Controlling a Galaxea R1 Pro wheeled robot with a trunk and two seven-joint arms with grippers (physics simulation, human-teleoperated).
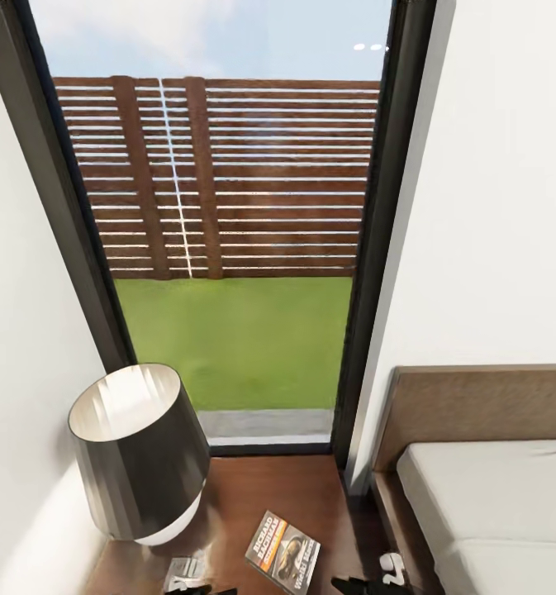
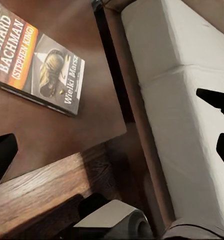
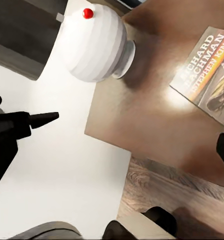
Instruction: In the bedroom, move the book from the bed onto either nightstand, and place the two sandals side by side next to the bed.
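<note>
Book (image 1: 282, 552) flat on nightstand (image 1: 311, 487) right of lamp (image 1: 139, 453), bed (image 1: 484, 496) to the right, tall window (image 1: 228, 223) beyond, both grippers empty, fingers spread apart.

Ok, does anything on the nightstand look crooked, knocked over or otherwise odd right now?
Only a small thing: the book lies flat on the nightstand but askew, its edges at an angle to the top's edges. The lamp beside it stands upright, apart from the book. Nothing looks spilled or damaged.

Home bedroom, bed (image 1: 484, 504), nightstand (image 1: 253, 496) with lamp (image 1: 137, 454), tall window (image 1: 220, 207)
</note>
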